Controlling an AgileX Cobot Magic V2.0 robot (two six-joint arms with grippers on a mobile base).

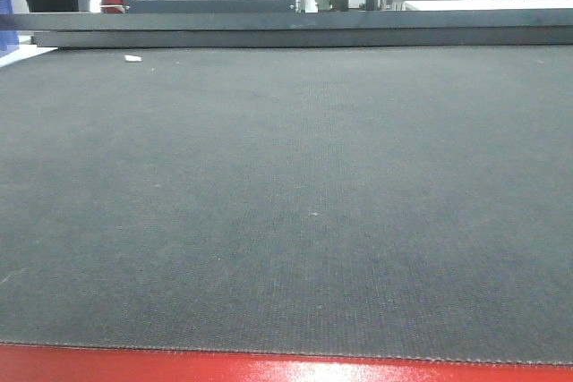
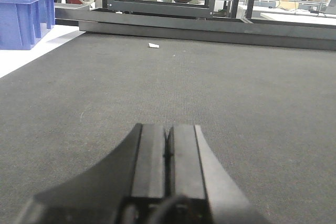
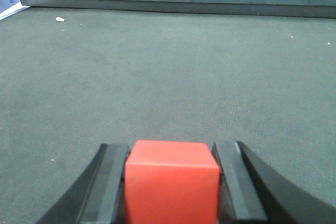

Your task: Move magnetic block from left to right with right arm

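In the right wrist view the magnetic block (image 3: 171, 182), a plain red cube, fills the gap between the two black fingers of my right gripper (image 3: 171, 147). Both fingers press flat against its sides, well above the dark mat (image 3: 168, 77). My left gripper (image 2: 168, 128) is shut with its pads together and nothing between them, also well above the mat. In the front view I see only the mat (image 1: 286, 203); neither gripper nor the block appears there.
A blue bin (image 2: 26, 17) stands on a white surface beyond the mat's left edge. A small white scrap (image 2: 153, 45) lies near the far left of the mat. A dark metal rail (image 1: 295, 29) runs along the far edge. A red strip (image 1: 269, 369) borders the near edge.
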